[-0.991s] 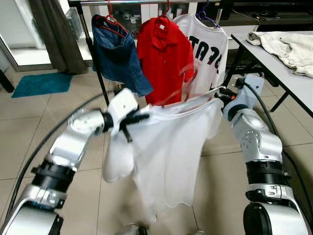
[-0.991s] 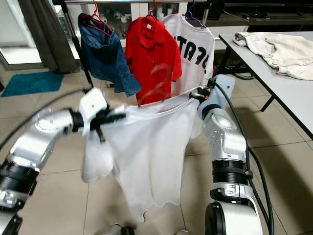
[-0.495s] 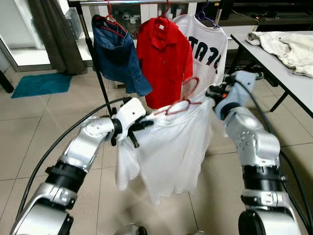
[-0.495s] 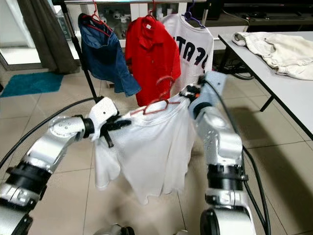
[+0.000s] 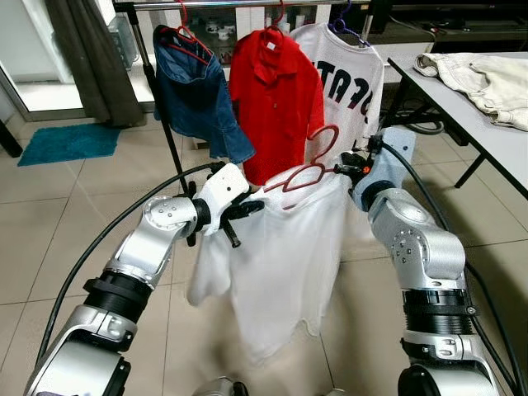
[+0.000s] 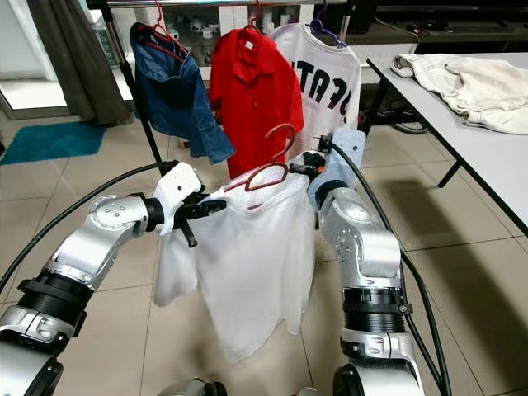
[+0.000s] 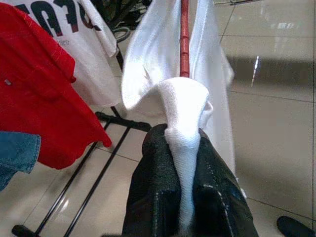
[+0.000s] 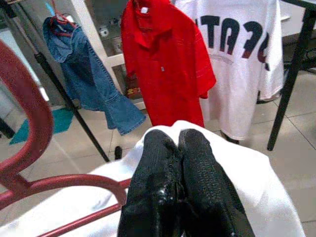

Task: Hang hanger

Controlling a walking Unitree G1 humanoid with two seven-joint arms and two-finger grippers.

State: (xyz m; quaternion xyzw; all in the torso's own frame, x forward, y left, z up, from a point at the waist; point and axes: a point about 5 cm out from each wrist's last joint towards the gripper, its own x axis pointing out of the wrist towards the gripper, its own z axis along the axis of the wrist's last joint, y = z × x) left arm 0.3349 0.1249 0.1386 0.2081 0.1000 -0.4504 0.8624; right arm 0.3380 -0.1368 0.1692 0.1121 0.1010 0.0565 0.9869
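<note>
A white shirt hangs on a red hanger in front of the clothes rack, and both arms hold it up. My left gripper is shut on the shirt's left shoulder, with white cloth pinched between its fingers. The hanger's red bar runs on inside the cloth. My right gripper is shut on the shirt's other shoulder at the hanger's end, its fingers pressed together over white cloth. The hanger's hook stands up below the rack rail.
On the rail hang a denim garment, a red polo and a white lettered shirt. A grey table with a cream jacket stands at the right. A teal mat lies on the tiled floor at the left.
The two grippers have drawn closer together, so the shirt hangs narrower and longer. The hanger's hook still stands above the shirt.
</note>
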